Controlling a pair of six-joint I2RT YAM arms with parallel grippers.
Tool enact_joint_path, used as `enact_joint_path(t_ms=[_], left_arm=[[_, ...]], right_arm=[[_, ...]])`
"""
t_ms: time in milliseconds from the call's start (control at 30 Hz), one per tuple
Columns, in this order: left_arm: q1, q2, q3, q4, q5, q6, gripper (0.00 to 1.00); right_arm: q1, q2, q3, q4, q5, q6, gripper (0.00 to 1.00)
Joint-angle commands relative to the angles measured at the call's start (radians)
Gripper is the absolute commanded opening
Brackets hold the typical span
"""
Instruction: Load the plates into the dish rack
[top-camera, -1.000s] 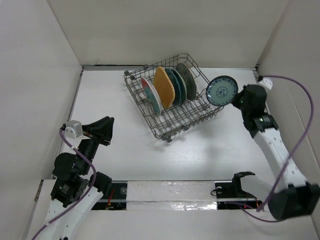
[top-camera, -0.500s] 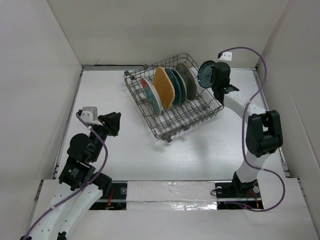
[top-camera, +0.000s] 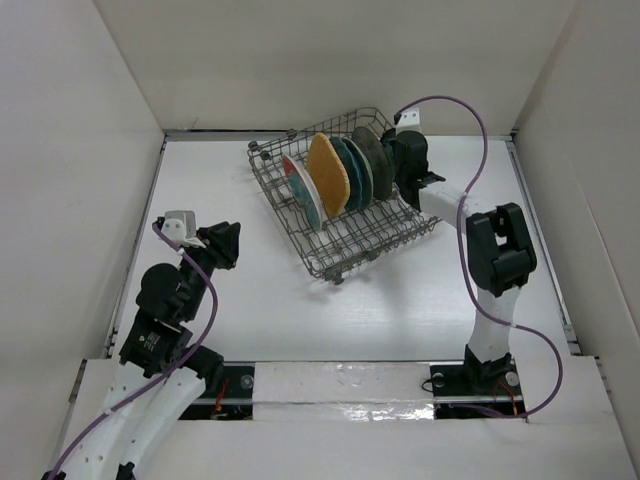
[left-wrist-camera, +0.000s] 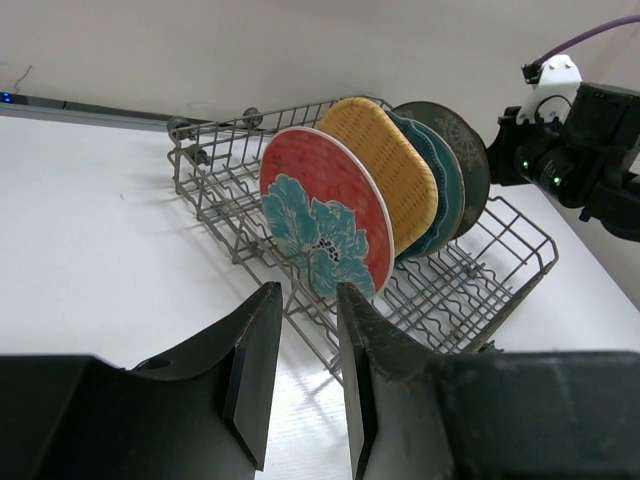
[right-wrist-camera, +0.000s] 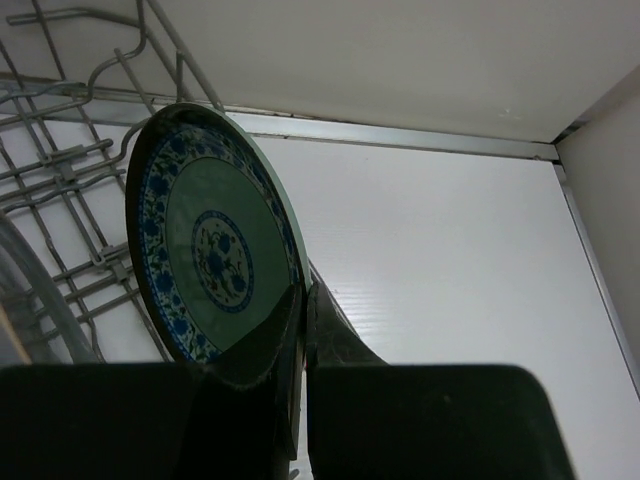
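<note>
The grey wire dish rack (top-camera: 345, 250) stands at the back middle of the table. Upright in it are a red plate with teal flowers (left-wrist-camera: 325, 222), a yellow woven plate (left-wrist-camera: 385, 165), a teal scalloped plate (left-wrist-camera: 443, 185) and a grey plate (left-wrist-camera: 468, 150). My right gripper (top-camera: 405, 162) hangs at the rack's far right end. It is shut on the rim of a small green plate with blue rings (right-wrist-camera: 205, 250), held upright beside the rack wires (right-wrist-camera: 70, 165). My left gripper (left-wrist-camera: 305, 292) stands open and empty over the table, left of the rack.
White walls close in the table on the left, back and right. A purple cable (top-camera: 470, 110) loops above the right arm. A metal strip (top-camera: 340, 385) runs along the near edge between the arm bases.
The right arm has swung left with the ringed plate, from right of the rack to its far right end. The left gripper moved a little toward the rack and its jaws widened slightly.
</note>
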Motion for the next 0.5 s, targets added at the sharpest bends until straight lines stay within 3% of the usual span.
enact_joint_path(t_ms=[0, 167, 200, 400, 467], left_arm=[[0.004, 0.008, 0.008, 0.054, -0.004, 0.015, 0.26], [0.004, 0.006, 0.014, 0.054, 0.001, 0.001, 0.29], [0.004, 0.006, 0.017, 0.054, 0.001, -0.001, 0.3], [0.004, -0.001, 0.03, 0.034, 0.009, -0.022, 0.35], [0.004, -0.014, 0.033, 0.036, 0.025, -0.025, 0.36]], right_arm=[[0.029, 0.003, 0.016, 0.154, 0.064, -0.072, 0.0], [0.072, 0.006, -0.047, 0.214, 0.14, -0.088, 0.04], [0.073, 0.006, -0.057, 0.223, 0.148, -0.095, 0.13], [0.092, -0.007, -0.063, 0.158, 0.191, -0.02, 0.49], [0.092, -0.045, -0.063, 0.115, 0.201, 0.031, 0.57]])
